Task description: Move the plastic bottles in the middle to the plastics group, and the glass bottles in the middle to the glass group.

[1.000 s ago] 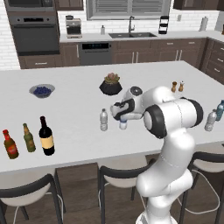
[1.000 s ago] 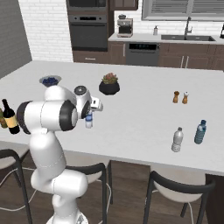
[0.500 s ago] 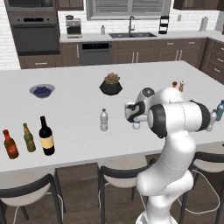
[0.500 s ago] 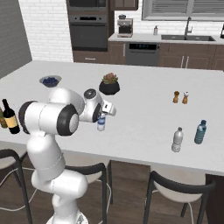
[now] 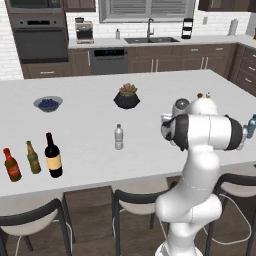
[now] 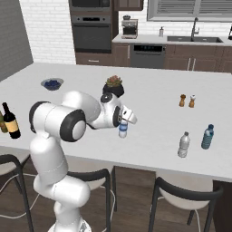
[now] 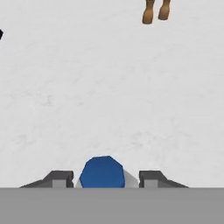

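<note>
Hand view is showing the gripper (image 7: pixel 103 179) squeezing its two dark fingers (image 7: pixel 151 178) on the blue-capped water bottle (image 7: pixel 103 170) at the bottom middle, while the plastics group (image 6: pixel 183 145) is sitting well apart, lower right in the right base view.

White island counter (image 5: pixel 150 95): blueberry bowl (image 5: pixel 48 103), potted succulent (image 5: pixel 126 96), clear water bottle (image 5: pixel 118 137), wine bottle (image 5: pixel 53 156), olive-green bottle (image 5: pixel 33 157), red-labelled brown bottle (image 5: pixel 11 164), shaker pair (image 6: pixel 187 100).
</note>
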Motion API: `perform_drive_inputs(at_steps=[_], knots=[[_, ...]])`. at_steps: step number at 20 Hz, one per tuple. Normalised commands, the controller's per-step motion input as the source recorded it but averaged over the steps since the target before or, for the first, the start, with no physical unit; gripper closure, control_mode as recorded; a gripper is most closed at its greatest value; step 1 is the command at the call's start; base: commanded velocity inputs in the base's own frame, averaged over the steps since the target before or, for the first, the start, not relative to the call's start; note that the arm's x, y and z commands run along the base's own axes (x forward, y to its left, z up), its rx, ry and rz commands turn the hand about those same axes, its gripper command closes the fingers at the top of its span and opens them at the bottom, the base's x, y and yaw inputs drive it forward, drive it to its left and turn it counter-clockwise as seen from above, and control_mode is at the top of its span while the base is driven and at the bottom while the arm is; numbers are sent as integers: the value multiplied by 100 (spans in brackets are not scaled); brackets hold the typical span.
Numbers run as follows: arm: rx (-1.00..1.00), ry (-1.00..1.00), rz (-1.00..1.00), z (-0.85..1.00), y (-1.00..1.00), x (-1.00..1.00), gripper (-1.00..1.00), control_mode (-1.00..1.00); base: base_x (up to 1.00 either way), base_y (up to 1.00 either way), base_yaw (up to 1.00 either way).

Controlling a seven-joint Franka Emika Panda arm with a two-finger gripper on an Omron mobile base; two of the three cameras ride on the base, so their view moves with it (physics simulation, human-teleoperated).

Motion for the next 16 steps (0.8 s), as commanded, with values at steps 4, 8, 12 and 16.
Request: perform_drive_inputs(at_steps=[4,8,12,16], knots=[[0,2,-28,0,-91,-27,100,-100,0,0,0],[0,1,-27,1,-74,-51,100,-100,0,0,0],[0,1,-26,14,-51,-36,100,-100,0,0,0],[0,0,-20,31,-26,-15,100,-100,0,0,0]])
